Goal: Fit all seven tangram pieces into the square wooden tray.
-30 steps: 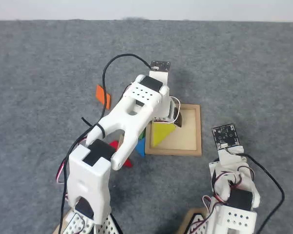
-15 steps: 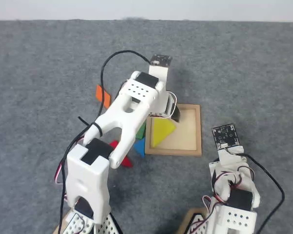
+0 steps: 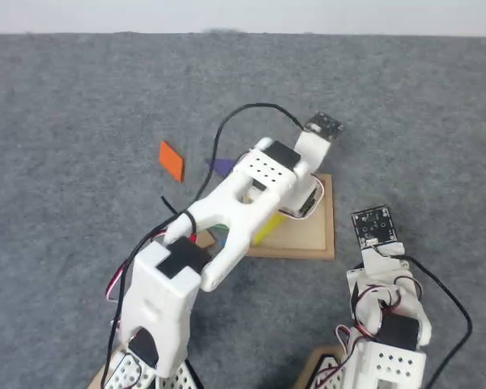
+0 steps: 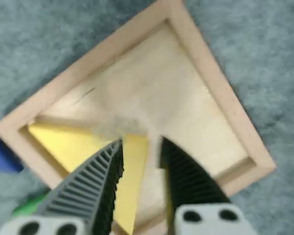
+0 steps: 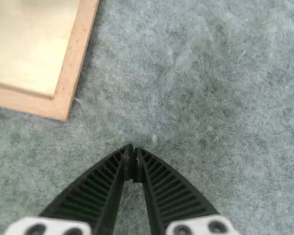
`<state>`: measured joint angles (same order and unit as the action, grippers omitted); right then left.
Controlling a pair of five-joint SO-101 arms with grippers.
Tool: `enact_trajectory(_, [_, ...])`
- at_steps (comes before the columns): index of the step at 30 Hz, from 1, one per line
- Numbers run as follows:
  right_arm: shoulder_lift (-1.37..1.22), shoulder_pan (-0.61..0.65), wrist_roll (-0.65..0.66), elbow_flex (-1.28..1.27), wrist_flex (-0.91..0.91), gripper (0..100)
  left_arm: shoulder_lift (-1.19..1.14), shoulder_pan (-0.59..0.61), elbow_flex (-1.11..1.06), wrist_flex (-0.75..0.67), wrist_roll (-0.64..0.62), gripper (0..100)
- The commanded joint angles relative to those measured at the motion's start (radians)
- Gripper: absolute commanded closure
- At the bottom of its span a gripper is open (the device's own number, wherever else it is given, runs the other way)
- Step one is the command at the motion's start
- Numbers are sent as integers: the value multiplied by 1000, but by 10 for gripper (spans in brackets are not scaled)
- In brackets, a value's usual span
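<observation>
Left gripper [image 4: 140,142]: swung right over tray [image 4: 210,73], slightly parted, empty. Yellow triangle [image 4: 63,142]: likely light, stiff, thin; pinch opposite edges.

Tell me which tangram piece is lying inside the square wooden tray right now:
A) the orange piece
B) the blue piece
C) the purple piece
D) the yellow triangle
D: the yellow triangle lies flat on the floor of the square wooden tray, directly below the left gripper, whose fingers are open.
</observation>
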<state>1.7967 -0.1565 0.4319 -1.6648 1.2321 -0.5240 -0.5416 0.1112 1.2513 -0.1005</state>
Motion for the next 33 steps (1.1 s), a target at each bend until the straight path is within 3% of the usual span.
enact_trajectory(1, [15, -10, 15, -18, -7, 990, -20, -5, 33, -26, 20, 934])
enact_trajectory(14, [15, -10, 15, -18, -7, 990, -28, 163, 21, 57, 98, 937])
enact_trajectory(21, [15, -10, 15, -18, -7, 990, 98, 167, -45, 61, 157, 935])
enact_trajectory(25, [15, -10, 15, -18, -7, 990, 253, 175, -117, 84, 190, 925])
enact_trajectory(28, [15, -10, 15, -18, -7, 990, 430, 175, -197, 129, 199, 854])
enact_trajectory(33, [15, -10, 15, -18, -7, 990, 779, 216, -444, 132, 284, 836])
